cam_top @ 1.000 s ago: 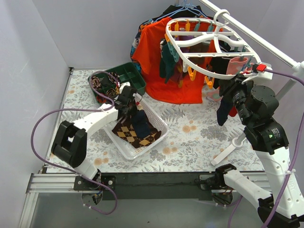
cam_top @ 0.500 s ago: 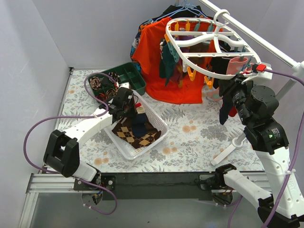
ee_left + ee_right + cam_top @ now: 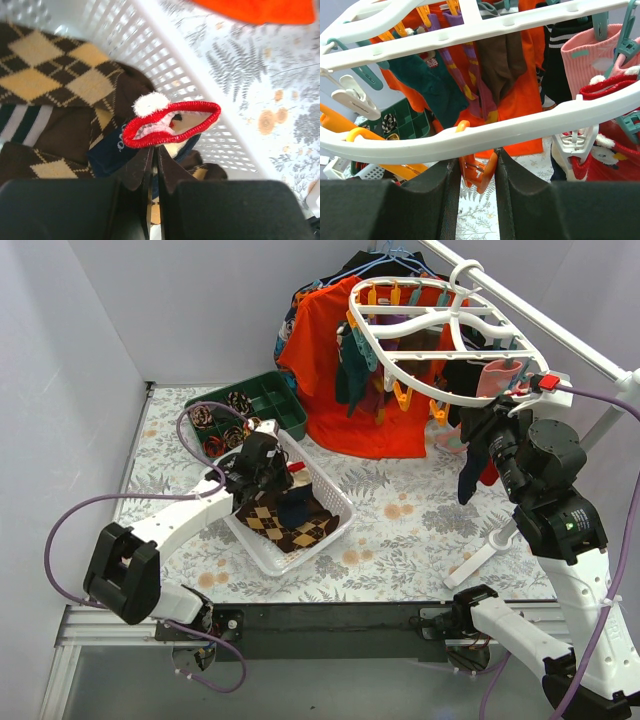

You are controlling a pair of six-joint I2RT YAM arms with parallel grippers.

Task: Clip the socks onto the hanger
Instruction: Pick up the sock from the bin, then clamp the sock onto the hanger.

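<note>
Several loose argyle and dark socks (image 3: 285, 525) lie in a white basket (image 3: 335, 500). My left gripper (image 3: 266, 462) reaches into that basket. In the left wrist view it (image 3: 154, 152) is shut on the red cuff of a navy sock with a white pompom (image 3: 170, 122), above argyle socks (image 3: 50, 70). The white oval hanger (image 3: 420, 325) hangs from a rail at the back right. My right gripper (image 3: 478, 425) is just under its near rim (image 3: 520, 132), where its fingers (image 3: 502, 170) press both sides of an orange clip (image 3: 479, 172).
A green tray (image 3: 275, 390) with rolled sock bundles sits behind the basket. An orange T-shirt (image 3: 330, 350) hangs behind the hanger. Several socks, teal, brown and pink (image 3: 585, 55), hang from other clips. A white rail (image 3: 560, 335) runs overhead, and a white bar (image 3: 480, 555) lies on the table.
My left gripper has shifted slightly nearer and higher in the basket, its elbow swinging left. The right arm and the hanger have stayed still.
</note>
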